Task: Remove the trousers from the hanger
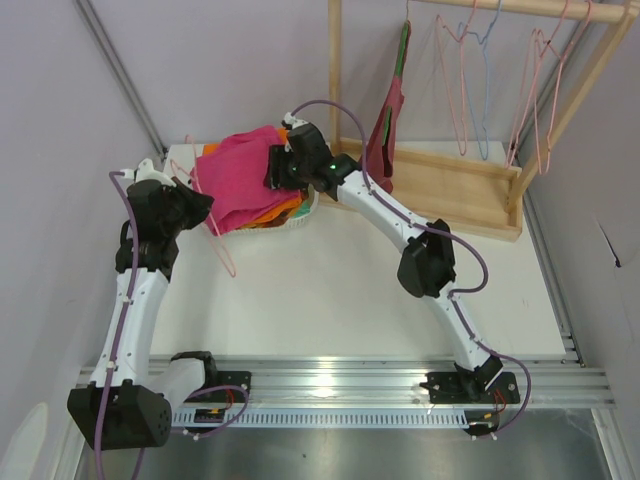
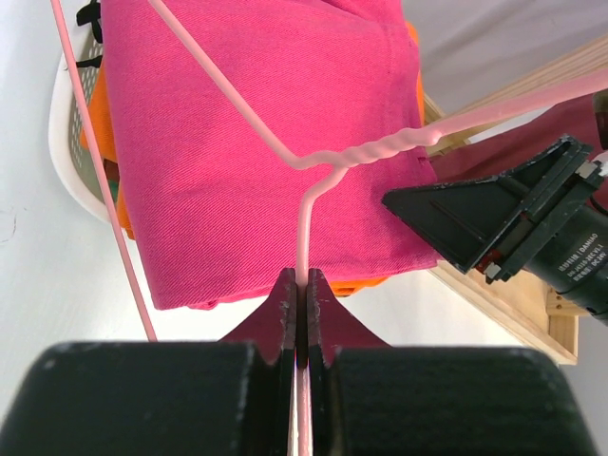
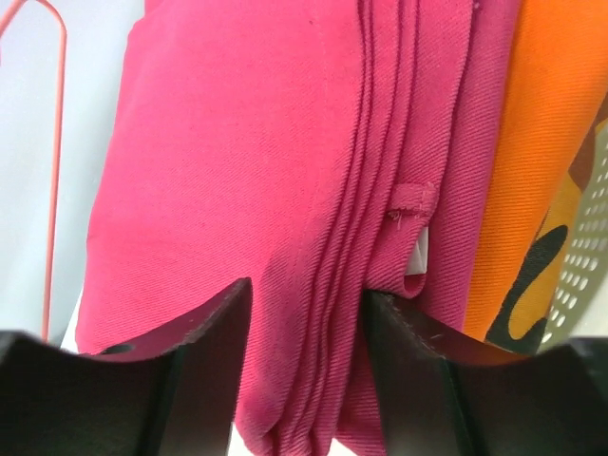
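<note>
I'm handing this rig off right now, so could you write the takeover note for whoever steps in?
Left gripper: shut on the hanger, on the wire just below the twist.
Right gripper: astride the trousers' folded edge; a firm pinch is not clear.
The trousers lie on the orange cloth in the basket; the hanger frame hangs at their left.
Done: hanger gripped, trousers straddled.
Left: settle the trousers in the basket. The trousers are not threaded on the bar.

Trousers (image 1: pixel 245 170) lie atop a basket (image 1: pixel 303 222), hanger (image 1: pixel 222 245) at their left.
</note>
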### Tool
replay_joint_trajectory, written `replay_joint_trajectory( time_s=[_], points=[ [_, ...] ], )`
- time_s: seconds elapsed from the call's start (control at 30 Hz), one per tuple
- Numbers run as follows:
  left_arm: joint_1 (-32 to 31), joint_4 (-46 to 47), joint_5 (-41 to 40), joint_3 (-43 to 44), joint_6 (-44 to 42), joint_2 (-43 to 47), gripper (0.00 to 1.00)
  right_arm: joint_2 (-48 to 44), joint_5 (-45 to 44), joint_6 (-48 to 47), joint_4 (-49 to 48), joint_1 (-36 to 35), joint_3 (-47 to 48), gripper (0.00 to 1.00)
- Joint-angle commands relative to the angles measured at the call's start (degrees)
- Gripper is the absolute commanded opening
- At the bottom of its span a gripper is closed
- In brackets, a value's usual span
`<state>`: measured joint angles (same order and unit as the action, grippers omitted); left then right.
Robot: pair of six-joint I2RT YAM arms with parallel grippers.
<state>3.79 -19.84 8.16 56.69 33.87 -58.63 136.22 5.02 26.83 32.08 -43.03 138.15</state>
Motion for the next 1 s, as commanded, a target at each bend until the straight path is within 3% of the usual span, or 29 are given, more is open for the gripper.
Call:
replay_joint_trajectory(
  time_s=[0.0, 0.03, 0.17, 0.3, 0.47, 0.97],
  points=[
    [0.78, 1.64, 0.54, 0.18, -1.7, 0.36, 0.0, 1.85, 1.31, 1.91, -2.28, -0.39, 2.3, 0.55],
    [0.87, 1.64, 0.45, 0.27, -1.7, 0.36, 0.0, 1.94, 1.66, 2.08, -2.45, -0.31, 2.13, 0.52],
    [0.78, 1.64, 0.45, 0.09, -1.79, 0.27, 0.0, 1.07, 2.72, 2.53, -4.12, -0.3, 1.78, 0.23],
    [0.87, 1.73, 0.36, -0.08, -1.7, 0.36, 0.0, -1.13, 2.81, 2.35, -8.33, -0.13, 1.69, 0.08],
    [0.87, 2.08, 0.27, -0.44, -1.61, 0.27, 0.0, -3.59, 2.28, 2.53, -11.32, 0.31, 3.18, 0.0],
    [0.95, 2.96, 0.98, -1.14, -1.09, -0.17, 0.0, -7.73, -1.23, -1.25, -10.55, 0.57, 5.99, 0.0]
  ],
)
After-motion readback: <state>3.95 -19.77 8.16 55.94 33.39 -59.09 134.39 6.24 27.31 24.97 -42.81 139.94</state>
